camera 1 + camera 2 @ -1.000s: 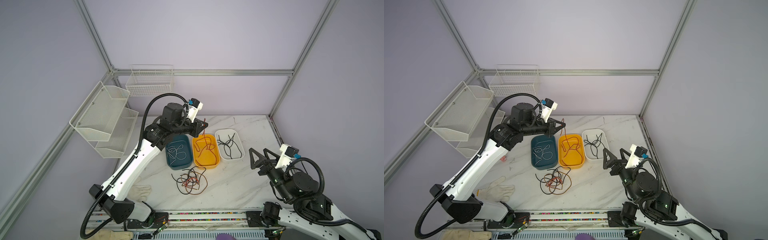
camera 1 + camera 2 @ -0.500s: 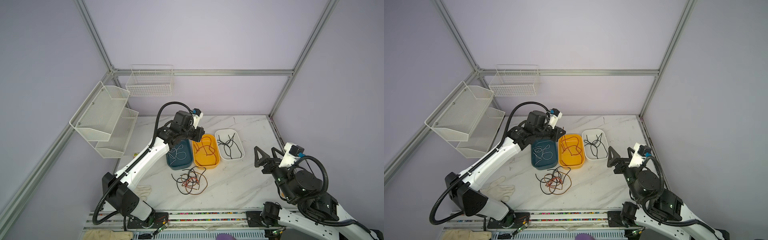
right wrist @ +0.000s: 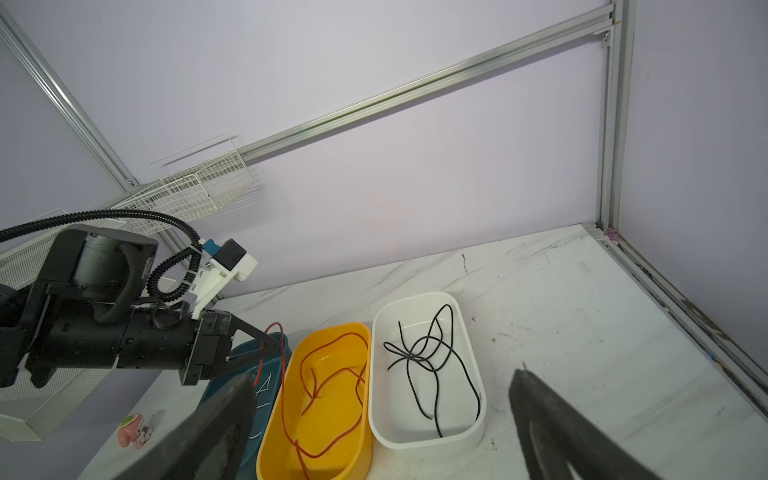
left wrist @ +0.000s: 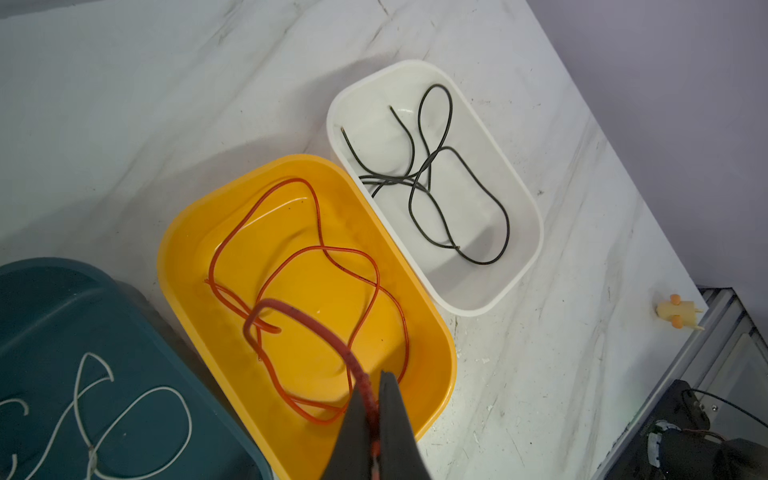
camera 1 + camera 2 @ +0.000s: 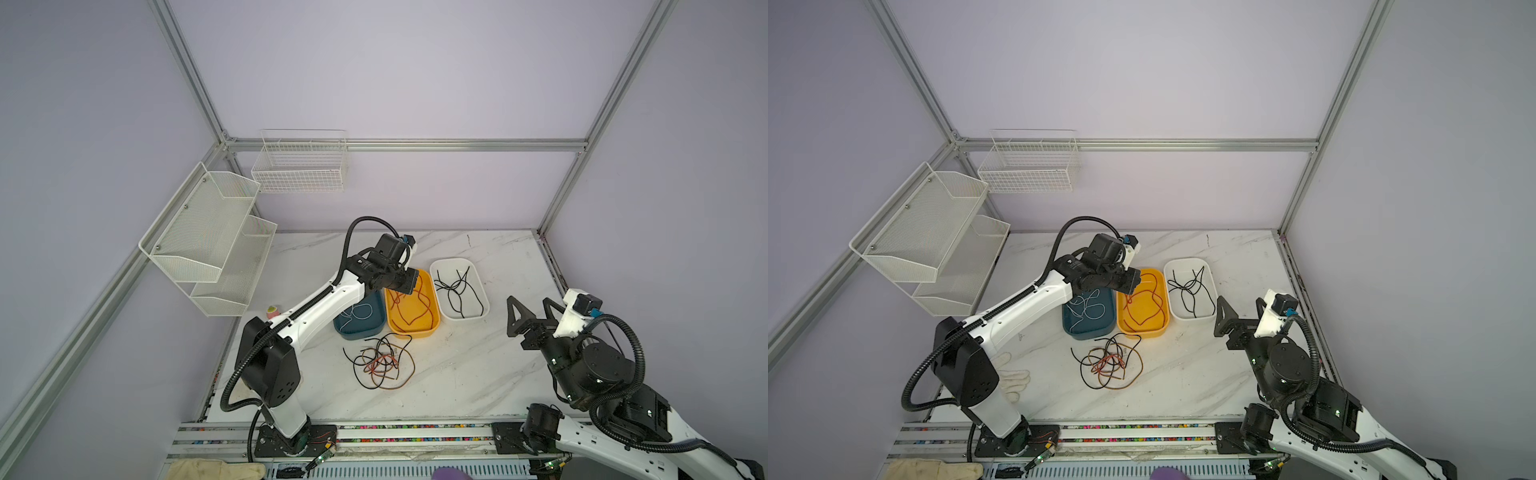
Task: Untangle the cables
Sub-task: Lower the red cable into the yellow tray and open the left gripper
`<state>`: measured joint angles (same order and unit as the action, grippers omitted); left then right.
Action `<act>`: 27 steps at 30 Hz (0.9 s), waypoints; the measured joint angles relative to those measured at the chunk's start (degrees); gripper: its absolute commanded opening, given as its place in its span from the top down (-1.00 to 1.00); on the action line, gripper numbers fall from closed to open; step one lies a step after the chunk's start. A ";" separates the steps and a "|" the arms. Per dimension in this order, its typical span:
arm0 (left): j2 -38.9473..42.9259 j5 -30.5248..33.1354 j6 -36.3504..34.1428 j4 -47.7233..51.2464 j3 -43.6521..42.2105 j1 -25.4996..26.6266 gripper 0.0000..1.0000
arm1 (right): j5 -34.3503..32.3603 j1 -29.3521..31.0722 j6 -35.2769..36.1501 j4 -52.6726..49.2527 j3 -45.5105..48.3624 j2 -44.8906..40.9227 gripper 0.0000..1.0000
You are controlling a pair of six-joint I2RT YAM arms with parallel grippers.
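Two black fingers of the left gripper [image 4: 374, 388] are pinched shut on a thin orange-red cable [image 4: 311, 322]. Its loose loops trail into an oblong yellow plastic tub [image 5: 411, 333]. A second ago this arm was raised higher above the tubs; it now reaches low over the yellow one. The right gripper [image 5: 528, 298] hovers near the table's right side, jaws spread wide and empty, having shifted only slightly.

Beside the yellow tub, a white plastic tub [image 5: 467, 316] holds thin black cables [image 5: 457, 291], and a teal plastic tub [image 5: 359, 334] holds a thin white cable [image 5: 359, 311]. In front of the tubs, a tangle of black and orange-brown cables [image 5: 380, 361] lies on the white marble-patterned table [image 5: 478, 365]. Lilac walls in an aluminium frame carry a white wire basket [image 5: 301, 166] and a white mesh shelf [image 5: 208, 237].
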<state>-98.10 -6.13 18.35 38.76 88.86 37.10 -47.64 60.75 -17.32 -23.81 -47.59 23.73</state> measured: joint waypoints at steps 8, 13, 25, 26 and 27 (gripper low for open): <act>-4.02 2.05 0.74 0.15 0.00 1.81 1.00 | 0.04 0.00 0.70 0.35 0.81 -0.22 -0.95; -6.51 2.36 1.16 0.20 0.02 2.49 1.00 | 0.09 0.00 1.20 0.50 1.01 -0.22 -0.95; -10.08 3.06 1.64 0.33 0.07 3.43 1.00 | 0.28 0.00 1.66 1.25 1.16 -0.22 -0.95; -10.25 3.28 1.66 0.33 0.07 3.43 1.00 | 0.28 0.00 1.73 1.40 1.25 -0.22 -0.95; -10.43 3.43 1.79 0.33 0.07 3.48 1.00 | 0.31 0.00 1.79 1.42 1.27 -0.22 -0.95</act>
<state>-108.53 -2.70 20.14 39.09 88.92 40.58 -47.33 60.75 -15.53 -22.39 -46.33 23.51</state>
